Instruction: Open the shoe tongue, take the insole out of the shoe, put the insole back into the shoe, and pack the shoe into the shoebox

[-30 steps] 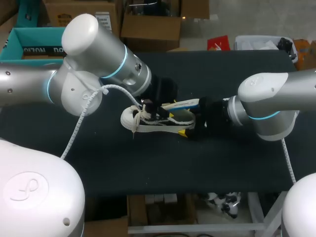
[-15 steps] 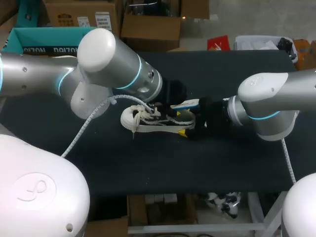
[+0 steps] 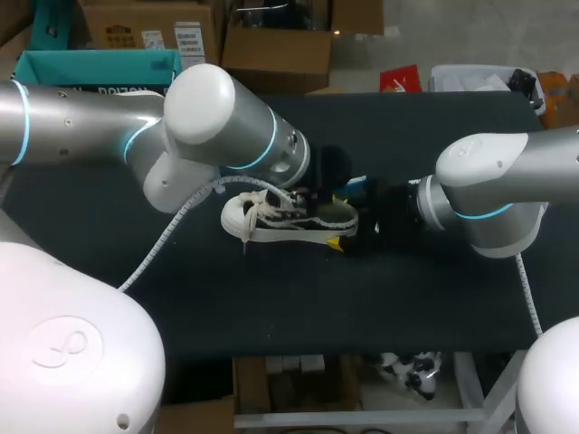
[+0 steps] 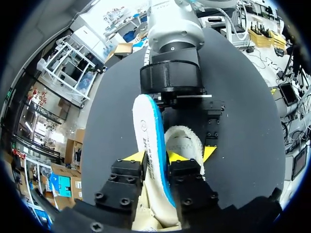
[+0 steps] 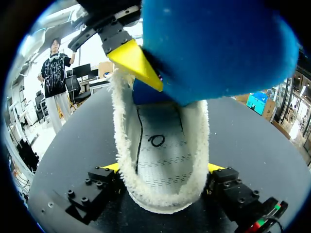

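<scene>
Since the earlier frames, the left arm (image 3: 217, 127) has swung further over the shoe (image 3: 271, 221), and the insole (image 3: 355, 185), which stood clear above the heel, now shows only as a small blue patch there.

Head view. The shoe lies on its sole at the middle of the dark surface (image 3: 271, 307), toe toward the robot's left. The left tool (image 3: 312, 192) hangs over the shoe's opening. The right tool (image 3: 342, 217) is closed on the heel from the right, probably to brace the shoe against the push. A teal box (image 3: 90, 65), likely the shoebox, sits beyond the far left edge of the surface.

Left wrist view. The left tool (image 4: 155, 162) is still closing around the insole (image 4: 146, 121), edge-on with white face and blue rim showing. The fleece-lined heel opening (image 4: 187, 145) lies just beside it, with the right arm (image 4: 172, 48) ahead. Gripping the insole by its edge keeps it stiff enough to steer into the shoe.

Right wrist view. The right tool (image 5: 163, 170) grips the heel from both sides. The lined interior (image 5: 160, 145) is open ahead. The blue underside of the insole (image 5: 218, 48) fills the space above the opening, with one yellow tip of the left tool beside it. The insole appears only partly re-seated, and packing is not yet begun.
</scene>
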